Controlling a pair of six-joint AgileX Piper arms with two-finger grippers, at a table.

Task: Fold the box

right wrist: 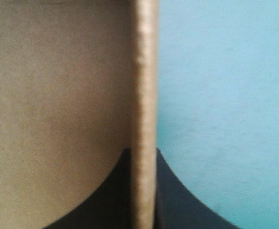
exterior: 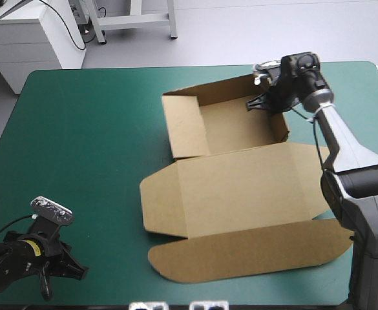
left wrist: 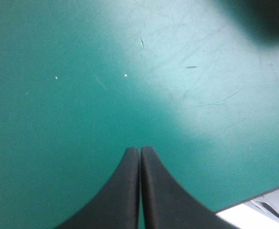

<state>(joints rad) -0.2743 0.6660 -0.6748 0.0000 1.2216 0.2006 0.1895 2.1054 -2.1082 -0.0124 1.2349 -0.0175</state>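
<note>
The box (exterior: 234, 129) sits mid-bench (exterior: 79, 142), lid (exterior: 240, 187) lying flat, while the right gripper (exterior: 261, 102) pinches its fingers on a raised wall (right wrist: 144, 95) at the far right corner, probably to set it, and the left gripper (left wrist: 140, 150) idles aside, fingers clenched empty.

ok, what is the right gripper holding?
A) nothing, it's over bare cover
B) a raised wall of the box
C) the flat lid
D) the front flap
B: the right gripper is shut on an upright wall of the box, with one finger on each side of the wall's edge.
</note>
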